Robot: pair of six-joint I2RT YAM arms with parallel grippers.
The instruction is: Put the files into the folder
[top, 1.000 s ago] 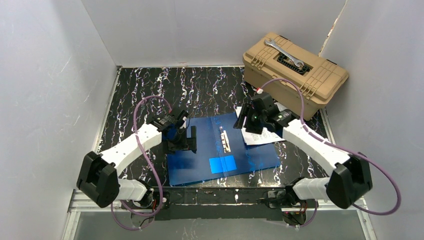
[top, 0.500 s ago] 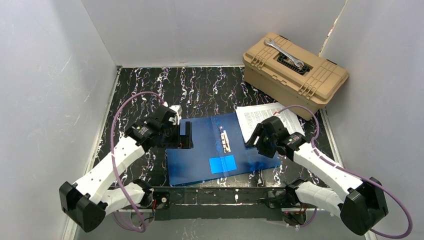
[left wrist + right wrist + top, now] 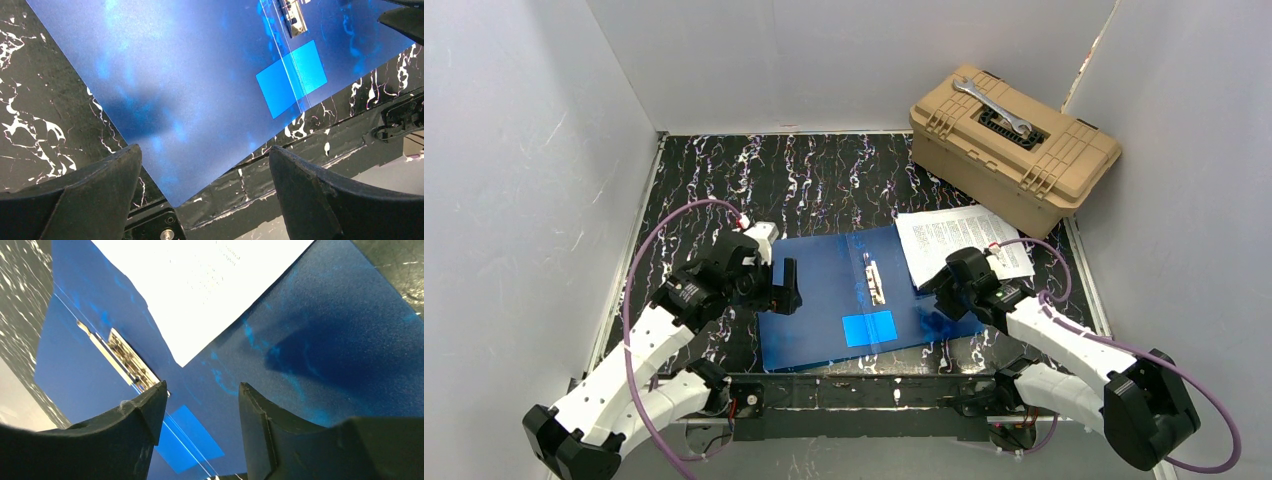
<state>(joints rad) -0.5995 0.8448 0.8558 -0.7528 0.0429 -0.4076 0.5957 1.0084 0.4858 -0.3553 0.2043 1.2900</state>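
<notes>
The blue folder [image 3: 864,295] lies open and flat on the marbled table, with a metal clip [image 3: 875,281] along its spine and a lighter blue pocket [image 3: 870,328]. The files [image 3: 959,240], white printed sheets, lie at its far right, with one corner overlapping the folder. My left gripper [image 3: 782,288] is open and empty over the folder's left edge. In the left wrist view the left gripper [image 3: 204,152] hangs above the folder's [image 3: 200,75] near corner. My right gripper [image 3: 931,287] is open and empty over the folder's right part. The right wrist view shows the right gripper [image 3: 202,389], the files [image 3: 210,280] and the folder [image 3: 325,340].
A tan toolbox [image 3: 1012,148] with a wrench [image 3: 994,107] on its lid stands at the back right, just behind the files. White walls close in the table on three sides. The arms' black base rail [image 3: 864,390] runs along the near edge.
My right gripper has pulled back toward the near edge. The right gripper has come off the files, which now lie uncovered. The left gripper has risen over the folder's left edge.
</notes>
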